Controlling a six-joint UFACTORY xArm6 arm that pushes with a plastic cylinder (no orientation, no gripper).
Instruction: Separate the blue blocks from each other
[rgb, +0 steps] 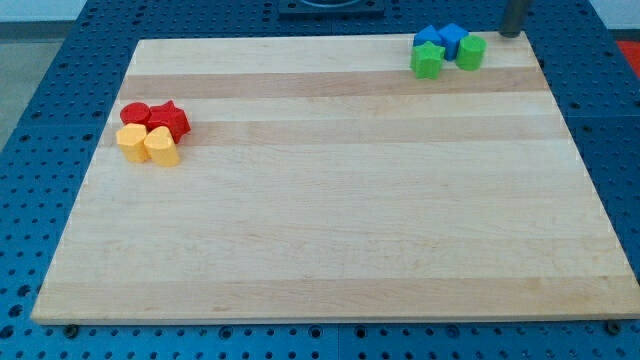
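Two blue blocks sit touching near the board's top right corner: one (429, 39) on the left, partly hidden behind a green block, and a cube-like one (453, 37) to its right. A green star-shaped block (427, 61) and a green rounded block (470, 52) press against them from the view's bottom. My tip (509, 35) is a dark rod at the view's top edge, right of this cluster and apart from the green rounded block by a small gap.
On the board's left side a second cluster holds a red round block (135, 112), a red star-shaped block (171, 120), a yellow hexagonal block (131, 141) and a yellow rounded block (162, 148). The wooden board (330, 220) lies on a blue perforated table.
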